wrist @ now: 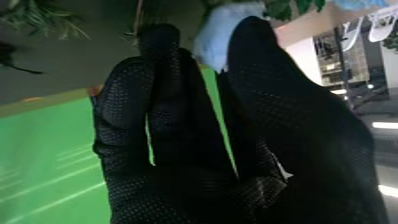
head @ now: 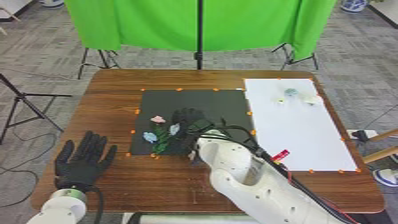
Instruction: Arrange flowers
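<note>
From over the brown wooden worktop (head: 111, 100), I see a bright green cloth (head: 147, 25) draped at twelve o'clock, a black pole (head: 200, 37) upright before it. Grey patterned flooring (head: 49, 57) spreads all round. A black stand (head: 27, 94) splays its legs near nine, dark cables (head: 19, 171) trail at eight, and pale wooden legs (head: 382, 136) poke in past three. White lights (wrist: 386, 125) glow in the right wrist view.

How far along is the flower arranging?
A pink flower and blue flower already lie together on the black mat. The right robot hand is at a pale flower, with no clear grip. Small blooms on the white sheet probably remain to be added.
</note>
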